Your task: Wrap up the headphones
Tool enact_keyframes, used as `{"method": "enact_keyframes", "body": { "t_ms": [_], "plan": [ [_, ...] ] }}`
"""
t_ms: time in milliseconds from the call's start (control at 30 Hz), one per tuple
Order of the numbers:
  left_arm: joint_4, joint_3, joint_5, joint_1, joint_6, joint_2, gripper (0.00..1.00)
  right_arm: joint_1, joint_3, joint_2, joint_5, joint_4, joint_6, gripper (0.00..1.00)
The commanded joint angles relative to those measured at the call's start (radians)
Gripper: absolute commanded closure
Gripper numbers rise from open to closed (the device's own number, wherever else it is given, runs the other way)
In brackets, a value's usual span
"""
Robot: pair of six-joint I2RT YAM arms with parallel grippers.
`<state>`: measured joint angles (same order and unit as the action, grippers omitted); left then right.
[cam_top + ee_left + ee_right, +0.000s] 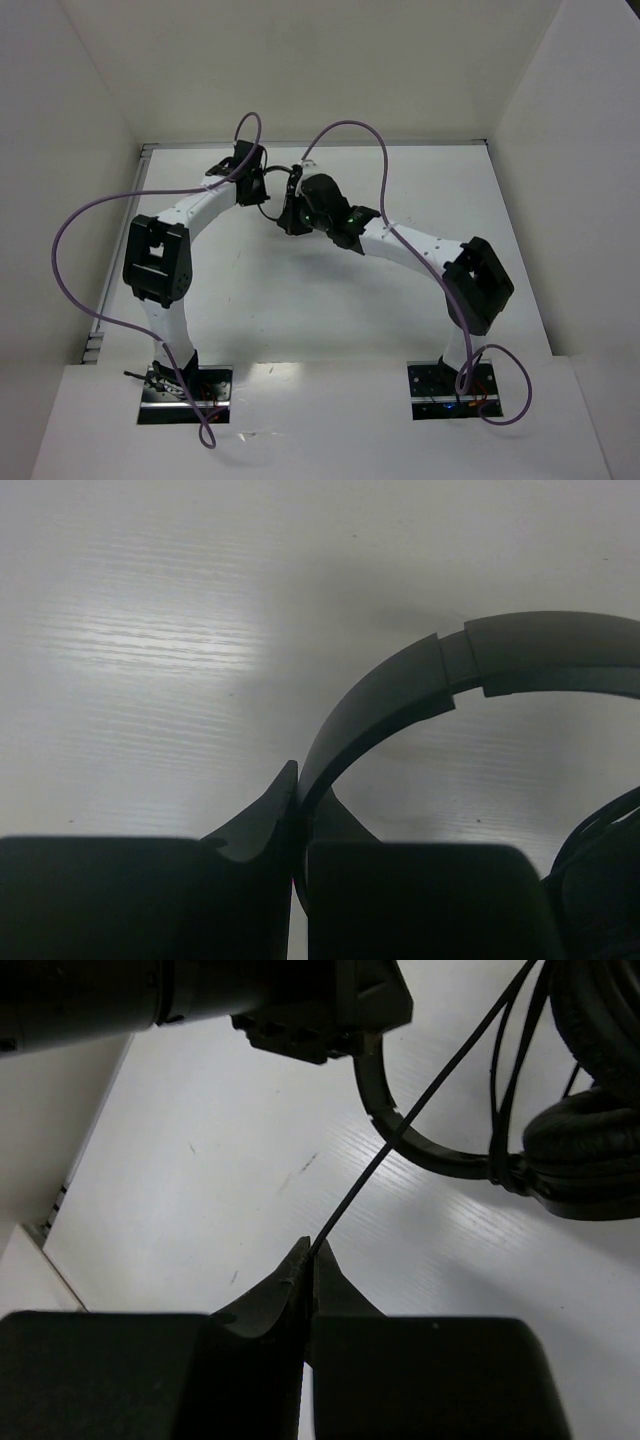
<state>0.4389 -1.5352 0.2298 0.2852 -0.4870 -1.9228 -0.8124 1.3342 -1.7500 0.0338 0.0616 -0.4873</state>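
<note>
Left pincer [301, 805]: I see it clenched on the headphones [400, 692] headband.
Right pincer [311, 1258]: pinching their taut cord [350, 1200].

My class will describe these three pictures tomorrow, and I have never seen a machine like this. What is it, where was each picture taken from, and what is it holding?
These are two white robot arms, the left arm and the right arm, bolted to a white table. The wide picture looks down from above. The other two come from a camera on each wrist. The left gripper is shut on the headband of black headphones. The right gripper pinches their thin cord. The purple loops are robot cables.
</note>
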Motion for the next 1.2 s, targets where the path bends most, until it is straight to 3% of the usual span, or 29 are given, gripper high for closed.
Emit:
{"method": "enact_keyframes", "body": {
  "t_ms": [0,200,467,900,1167],
  "plan": [
    [-0.154,0.004,-0.087,-0.024,-0.153,0.034,0.99,-0.034,-0.006,0.003,0.058,-0.092,-0.062,0.99],
    [-0.175,0.024,-0.246,-0.072,-0.163,0.054,0.99,-0.034,-0.092,0.004,-0.052,-0.092,-0.062,0.99],
    [-0.100,0.089,-0.313,-0.072,-0.039,0.067,0.99,-0.034,-0.323,0.057,-0.239,-0.196,-0.083,0.99],
    [-0.057,0.214,-0.473,-0.072,0.036,0.076,0.99,-0.034,-0.441,-0.009,-0.224,-0.424,-0.122,0.99],
    [-0.026,0.225,-0.331,-0.063,0.051,0.085,0.99,-0.034,-0.412,-0.089,-0.103,-0.471,-0.116,0.99]
  ]
}}
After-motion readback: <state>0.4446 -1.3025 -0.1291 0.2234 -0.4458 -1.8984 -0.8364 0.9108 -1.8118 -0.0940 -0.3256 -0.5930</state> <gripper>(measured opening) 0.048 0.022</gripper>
